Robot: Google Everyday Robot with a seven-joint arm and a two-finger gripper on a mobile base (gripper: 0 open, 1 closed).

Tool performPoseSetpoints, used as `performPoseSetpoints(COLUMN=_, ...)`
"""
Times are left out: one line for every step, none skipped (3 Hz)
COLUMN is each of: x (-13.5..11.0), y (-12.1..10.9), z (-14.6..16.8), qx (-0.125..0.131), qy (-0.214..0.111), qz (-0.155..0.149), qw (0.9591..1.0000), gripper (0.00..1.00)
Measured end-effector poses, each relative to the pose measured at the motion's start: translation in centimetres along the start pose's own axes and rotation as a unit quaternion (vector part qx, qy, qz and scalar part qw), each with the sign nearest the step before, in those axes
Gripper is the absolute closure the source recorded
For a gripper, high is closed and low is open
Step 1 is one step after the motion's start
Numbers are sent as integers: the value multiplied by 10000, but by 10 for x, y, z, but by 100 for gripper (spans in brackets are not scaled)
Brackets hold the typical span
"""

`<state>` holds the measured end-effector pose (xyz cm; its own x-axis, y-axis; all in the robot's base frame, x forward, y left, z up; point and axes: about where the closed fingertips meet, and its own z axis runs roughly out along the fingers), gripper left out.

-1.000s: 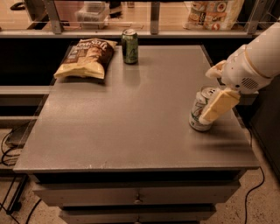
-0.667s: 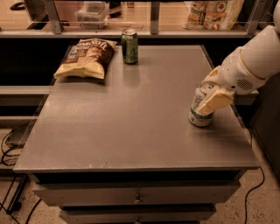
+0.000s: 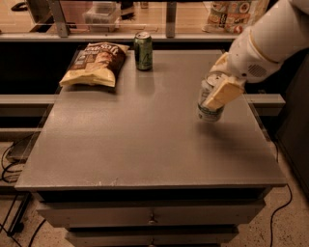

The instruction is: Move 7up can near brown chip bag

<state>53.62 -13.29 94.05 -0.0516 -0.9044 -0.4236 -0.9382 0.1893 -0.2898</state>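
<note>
The 7up can, white-silver with green lettering, is at the right side of the grey table, lifted slightly and tilted. My gripper comes in from the upper right and is shut on the can, one tan finger across its front. The brown chip bag lies flat at the table's far left, well away from the can.
A dark green can stands upright at the table's far edge, just right of the chip bag. A shelf with glass panels and containers runs behind the table. Drawers sit under the tabletop.
The gripper has closed on the 7up can and raised it slightly off the table, shifting it left. The chip bag and green can have not moved.
</note>
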Motion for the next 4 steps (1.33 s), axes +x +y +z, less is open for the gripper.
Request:
performPoseSetpoints(x=-57, y=-21, z=-19, qx=116, qy=-289, qz=-488, qw=9983, gripper=100)
performPoseSetpoints(x=-61, y=-21, z=-13, qx=81, qy=-329, qz=-485, qw=9983, gripper=100)
performPoseSetpoints(x=-79, y=-26, z=18, qx=-104, qy=-570, qz=-468, qw=9972, gripper=100)
performPoseSetpoints(x=-108, y=-40, z=56, qx=-267, qy=-954, qz=-391, qw=9943, gripper=100)
